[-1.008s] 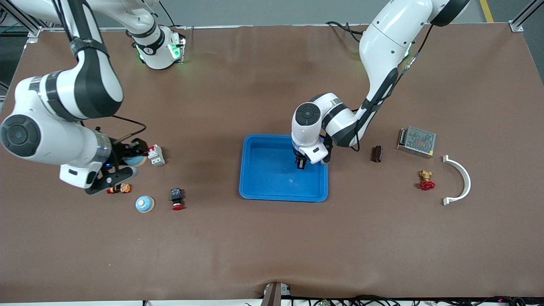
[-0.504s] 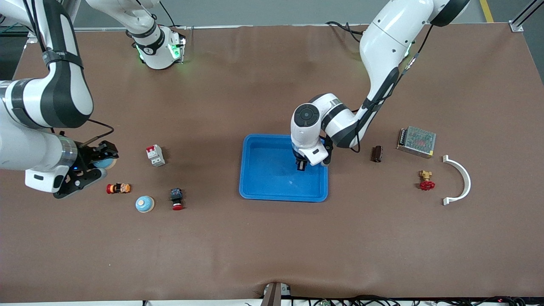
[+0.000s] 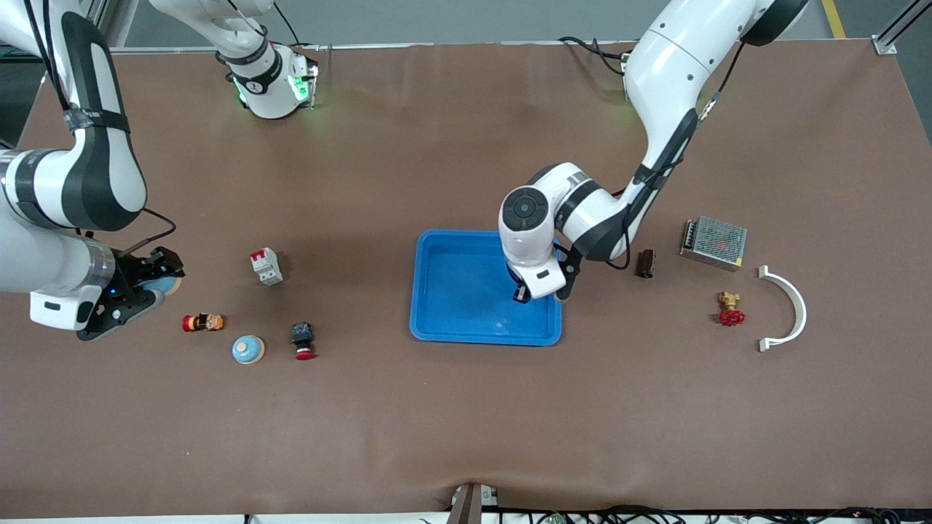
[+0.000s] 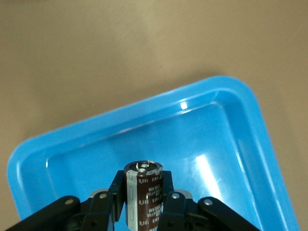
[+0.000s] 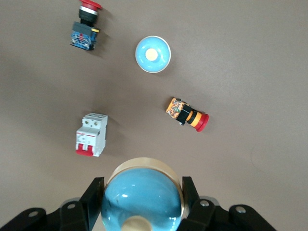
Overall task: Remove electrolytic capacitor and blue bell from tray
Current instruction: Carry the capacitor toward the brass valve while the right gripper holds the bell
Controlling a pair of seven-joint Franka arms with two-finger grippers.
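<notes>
Left gripper (image 4: 144, 211) clamps capacitor (image 4: 143, 192) over tray (image 3: 437, 331) (inside rim); right gripper (image 5: 142, 202) grips bell (image 5: 143, 197).

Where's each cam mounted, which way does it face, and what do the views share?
Front view: high across the table, facing the arm bases; shows both arms, left gripper over the blue tray, right gripper up at the right arm's end.
Left wrist view: on the left wrist, looking down past its fingers, shut on a capacitor, into the tray.
Right wrist view: on the right wrist, looking down past its fingers, shut on a bell.
Shared: second bell, breaker, two red buttons in front and right wrist; tray in front and left wrist.
</notes>
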